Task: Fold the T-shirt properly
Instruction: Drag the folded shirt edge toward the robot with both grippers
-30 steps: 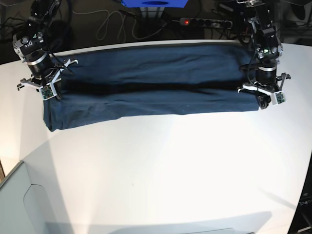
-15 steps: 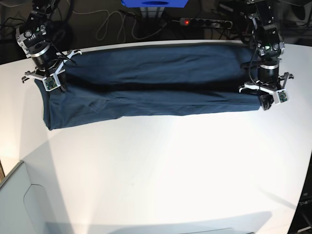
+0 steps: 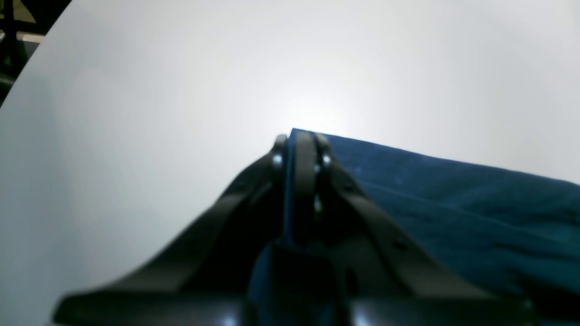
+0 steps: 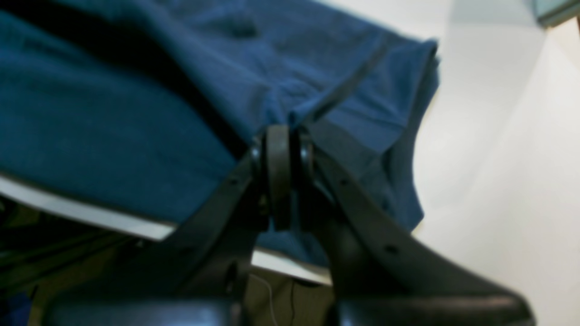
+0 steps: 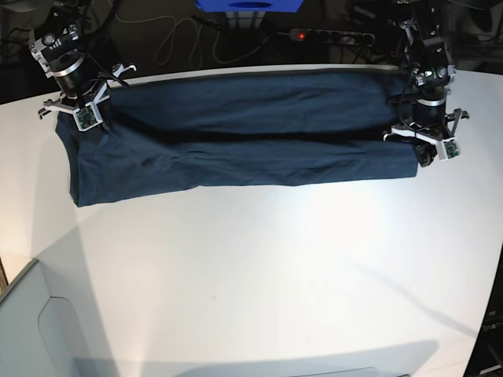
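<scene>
The T-shirt [image 5: 244, 137] is lying as a long band along the far side of the white counter [image 5: 259, 267], its long axis running left to right in the base view; which end is the collar cannot be told. It is looking light, soft and limp, so it is likely sagging between holds and is best taken at the end edges. The 2 claws are doing that: the left claw [image 3: 299, 145] and the right claw [image 4: 281, 136] are each clamping together on cloth at opposite ends

Black arms with silver wrist bands; white brackets by the black fingers [image 3: 302, 167], each with a small green circuit board.
</scene>
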Controlling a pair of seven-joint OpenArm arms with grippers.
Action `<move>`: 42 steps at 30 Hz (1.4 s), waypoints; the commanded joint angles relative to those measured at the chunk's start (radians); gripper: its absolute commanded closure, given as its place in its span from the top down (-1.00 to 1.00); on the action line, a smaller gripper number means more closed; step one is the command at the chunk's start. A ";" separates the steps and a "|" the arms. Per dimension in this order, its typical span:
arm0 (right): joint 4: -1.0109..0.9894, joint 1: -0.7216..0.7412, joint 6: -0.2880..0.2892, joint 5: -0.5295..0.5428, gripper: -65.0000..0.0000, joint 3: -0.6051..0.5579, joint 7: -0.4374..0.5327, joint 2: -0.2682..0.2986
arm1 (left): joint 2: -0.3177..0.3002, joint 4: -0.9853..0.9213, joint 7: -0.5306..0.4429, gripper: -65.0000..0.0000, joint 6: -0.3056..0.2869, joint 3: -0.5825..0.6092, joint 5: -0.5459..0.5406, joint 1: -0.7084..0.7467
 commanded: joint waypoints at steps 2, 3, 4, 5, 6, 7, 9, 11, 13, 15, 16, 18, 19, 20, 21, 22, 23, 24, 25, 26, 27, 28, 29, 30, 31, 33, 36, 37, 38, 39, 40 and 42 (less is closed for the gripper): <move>0.018 -0.017 0.015 0.026 -1.00 0.004 0.028 0.005 | -0.011 0.017 -0.026 -1.00 0.006 -0.006 -0.002 -0.001; 0.018 -0.021 0.015 0.043 -1.00 0.004 0.028 0.005 | -0.011 0.017 -0.026 -1.00 0.006 -0.006 -0.002 -0.001; 0.018 -0.021 0.015 0.061 -1.00 0.004 0.028 0.007 | -0.011 0.017 -0.026 -1.00 0.006 -0.006 -0.002 -0.001; 0.017 -0.021 0.015 0.072 -1.00 0.004 0.028 0.008 | -0.011 0.017 -0.026 -1.00 0.006 -0.006 -0.002 -0.001; 0.015 -0.023 0.015 0.075 -1.00 0.006 0.028 0.008 | -0.011 0.017 -0.026 -1.00 0.006 -0.006 -0.002 -0.001; 0.015 -0.023 0.015 0.073 -1.00 0.007 0.028 0.008 | -0.011 0.019 -0.026 -1.00 0.006 -0.006 -0.002 0.000; 0.015 -0.038 0.015 0.076 -1.00 0.004 0.028 0.008 | -0.011 0.024 -0.026 -1.00 0.006 -0.006 -0.002 0.002; 0.018 -0.051 0.015 0.078 -1.00 0.003 0.028 0.007 | -0.011 0.024 -0.026 -1.00 0.006 -0.006 -0.002 0.002; 0.015 -0.054 0.015 0.078 -1.00 0.003 0.028 0.007 | -0.011 0.024 -0.026 -1.00 0.006 -0.006 -0.002 0.002; 0.013 -0.054 0.015 0.078 -1.00 0.003 0.028 0.007 | -0.011 0.024 -0.026 -1.00 0.006 -0.006 -0.002 0.002; 0.013 -0.055 0.015 0.078 -1.00 0.003 0.028 0.007 | -0.011 0.024 -0.026 -1.00 0.006 -0.006 -0.002 0.002; 0.013 -0.058 0.015 0.078 -1.00 0.003 0.028 0.007 | -0.011 0.019 -0.026 -1.00 0.006 -0.006 -0.002 -0.003; 0.013 -0.060 0.015 0.078 -1.00 0.003 0.028 0.007 | -0.011 0.017 -0.026 -1.00 0.006 -0.006 -0.002 -0.004; 0.012 -0.061 0.015 0.078 -1.00 0.003 0.028 0.005 | -0.011 0.016 -0.026 -1.00 0.006 -0.006 -0.002 -0.004; 0.006 -0.067 0.015 0.078 -1.00 0.003 0.028 0.004 | -0.011 0.016 -0.026 -1.00 0.006 -0.006 -0.002 -0.004; 0.003 -0.070 0.015 0.078 -1.00 0.003 0.028 -0.002 | -0.011 0.016 -0.026 -1.00 0.006 -0.004 -0.002 -0.004; 0.000 -0.070 0.015 0.078 -1.00 0.003 0.028 -0.012 | -0.011 0.016 -0.026 -1.00 0.006 -0.004 -0.002 -0.006; -0.003 -0.070 0.015 0.078 -1.00 0.003 0.028 -0.015 | -0.011 0.016 -0.026 -1.00 0.006 -0.004 -0.002 -0.006; -0.011 -0.070 0.015 0.078 -1.00 0.001 0.028 -0.018 | -0.011 0.016 -0.026 -1.00 0.006 -0.003 -0.002 -0.006; -0.016 -0.067 0.015 0.078 -1.00 0.001 0.028 -0.019 | -0.011 0.016 -0.026 -1.00 0.006 -0.003 -0.002 -0.006; -0.020 -0.064 0.015 0.078 -1.00 0.001 0.028 -0.019 | -0.011 0.016 -0.026 -1.00 0.006 -0.003 -0.002 -0.003; -0.028 -0.064 0.015 0.078 -1.00 0.001 0.028 -0.019 | -0.011 0.017 -0.026 -1.00 0.006 -0.003 -0.002 -0.001; -0.034 -0.063 0.015 0.078 -1.00 0.001 0.028 -0.019 | -0.011 0.017 -0.026 -1.00 0.006 -0.003 -0.002 0.002; -0.036 -0.061 0.015 0.076 -1.00 0.001 0.028 -0.019 | -0.011 0.017 -0.026 -1.00 0.006 -0.003 -0.002 0.003; -0.037 -0.061 0.015 0.075 -1.00 0.001 0.028 -0.019 | -0.011 0.017 -0.026 -1.00 0.006 -0.004 -0.002 0.003; -0.037 -0.061 0.015 0.075 -1.00 0.001 0.028 -0.018 | -0.011 0.017 -0.026 -1.00 0.006 -0.004 -0.002 0.005; -0.037 -0.044 0.015 0.073 -1.00 0.003 0.027 -0.018 | -0.011 0.016 -0.026 -1.00 0.006 -0.004 -0.002 0.005; -0.037 -0.043 0.015 0.072 -1.00 0.004 0.027 -0.018 | -0.011 0.016 -0.026 -1.00 0.006 -0.004 -0.002 0.005; -0.037 -0.041 0.015 0.072 -1.00 0.004 0.027 -0.018 | -0.011 0.016 -0.023 -1.00 0.006 -0.004 -0.002 0.005; -0.037 -0.041 0.015 0.072 -1.00 0.006 0.025 -0.018 | -0.011 0.016 -0.022 -1.00 0.006 -0.003 -0.002 0.005; -0.037 -0.040 0.015 0.072 -1.00 0.007 0.023 -0.018 | -0.011 0.016 -0.022 -1.00 0.006 0.000 -0.002 0.005; -0.037 -0.041 0.015 0.072 -1.00 0.007 0.025 -0.018 | -0.011 0.016 -0.020 -1.00 0.006 -0.003 -0.002 0.010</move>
